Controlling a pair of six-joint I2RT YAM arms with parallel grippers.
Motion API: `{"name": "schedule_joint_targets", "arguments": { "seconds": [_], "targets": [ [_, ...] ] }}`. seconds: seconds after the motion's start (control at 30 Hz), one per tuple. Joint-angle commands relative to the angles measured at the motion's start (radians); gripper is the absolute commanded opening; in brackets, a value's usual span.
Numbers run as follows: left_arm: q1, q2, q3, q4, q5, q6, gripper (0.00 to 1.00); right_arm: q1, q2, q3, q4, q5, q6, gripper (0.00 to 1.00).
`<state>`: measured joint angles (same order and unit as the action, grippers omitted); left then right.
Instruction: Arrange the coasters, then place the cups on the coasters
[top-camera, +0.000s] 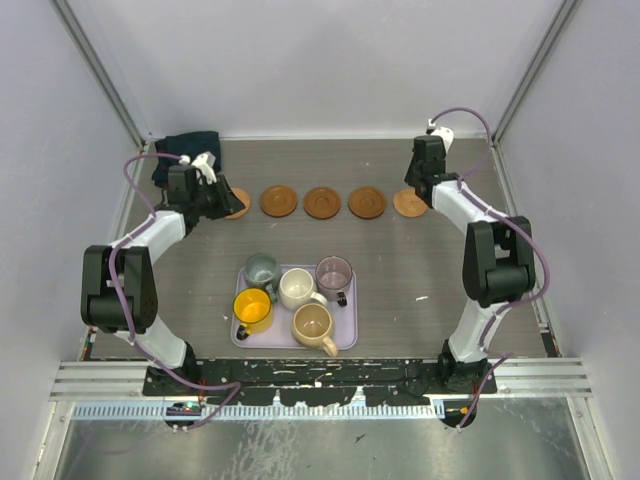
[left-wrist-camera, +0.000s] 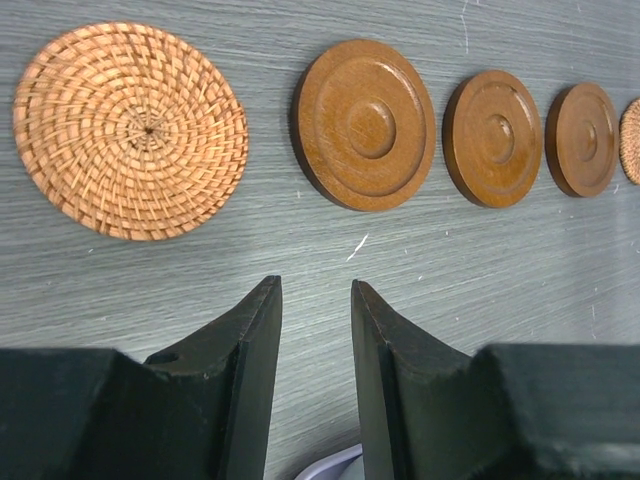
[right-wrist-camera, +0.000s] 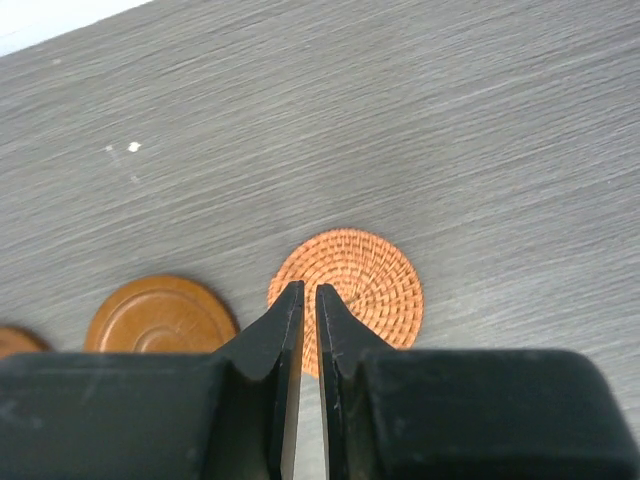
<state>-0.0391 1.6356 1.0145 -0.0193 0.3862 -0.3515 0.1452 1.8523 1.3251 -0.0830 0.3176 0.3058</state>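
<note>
Cups (top-camera: 296, 288): on the tray (top-camera: 347, 322), behind both jaws toward the bases; your left arm looks nearer.
Coasters (top-camera: 323, 202): row laid.
Left jaws: part open, empty.
Right jaws: barely parted, empty.

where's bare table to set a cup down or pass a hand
Bare table runs between the coaster row and the tray, and right of the tray to the right arm. Behind the row is bare, bar the dark cloth. Crowded: the tray, full of cups, and both row ends, where the left claw and right claw hover.
</note>
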Motion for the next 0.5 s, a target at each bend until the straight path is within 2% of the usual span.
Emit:
{"name": "schedule_joint_targets", "arguments": {
  "seconds": [0.0, 0.07, 0.17, 0.27, 0.3, 0.47],
  "targets": [
    [0.006, -0.079, -0.011, -0.032, -0.054, 0.002, 0.36, 0.031, -0.142, -0.081, 0.006, -0.086, 0.019, 0.16],
    [0.003, -0.113, -0.027, -0.079, -0.09, -0.004, 0.37, 0.054, -0.181, -0.127, 0.003, -0.162, 0.025, 0.17],
    [-0.007, -0.16, -0.062, -0.108, -0.165, -0.01, 0.38, 0.109, -0.215, -0.18, -0.012, -0.176, 0.021, 0.21],
    [-0.016, -0.182, -0.095, -0.107, -0.155, -0.031, 0.39, 0.168, -0.235, -0.23, -0.031, -0.162, 0.032, 0.25],
    [-0.023, -0.187, -0.11, -0.107, -0.144, -0.042, 0.39, 0.187, -0.253, -0.252, -0.027, -0.16, 0.041, 0.29],
    [-0.111, -0.284, -0.201, -0.066, -0.153, -0.045, 0.42, 0.271, -0.37, -0.39, 0.021, -0.163, 0.046, 0.62]
  ]
}}
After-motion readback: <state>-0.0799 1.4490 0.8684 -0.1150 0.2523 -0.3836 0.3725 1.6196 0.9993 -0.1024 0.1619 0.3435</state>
